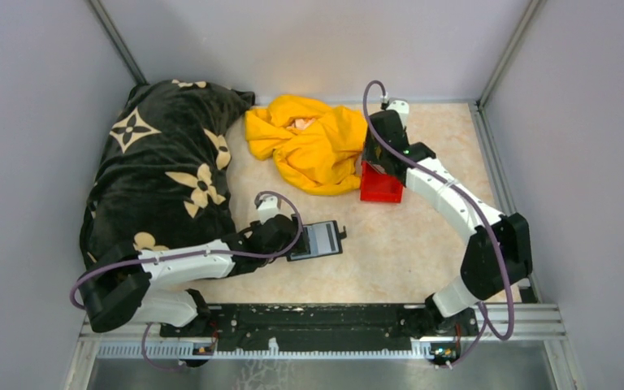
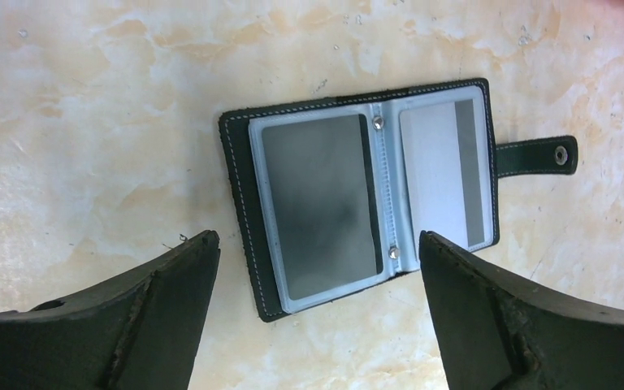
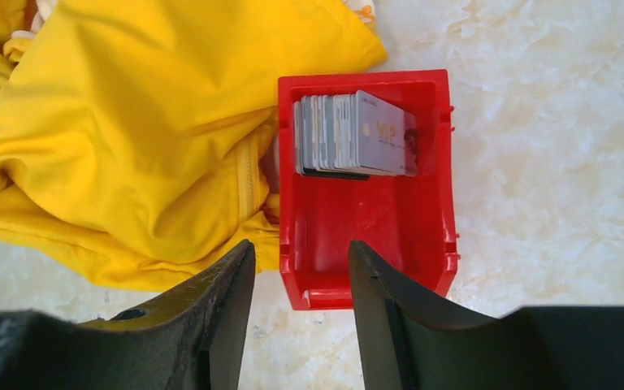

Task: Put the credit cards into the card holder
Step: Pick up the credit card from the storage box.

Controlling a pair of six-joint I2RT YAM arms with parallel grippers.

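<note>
Now, card holder: unfolded on table.
Left gripper: fingers wide apart, empty, above it.
Credit cards: stacked in red bin.
Right gripper: fingers parted, empty.

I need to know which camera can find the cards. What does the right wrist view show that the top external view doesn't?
Only the right wrist view: the credit cards, packed together at the far end of the red bin, the front one marked VIP. Only the top external view: the card holder, lying open on the table, and a black blanket with tan flower shapes. Both: the red bin, the yellow garment beside it, and the marbled table.
</note>
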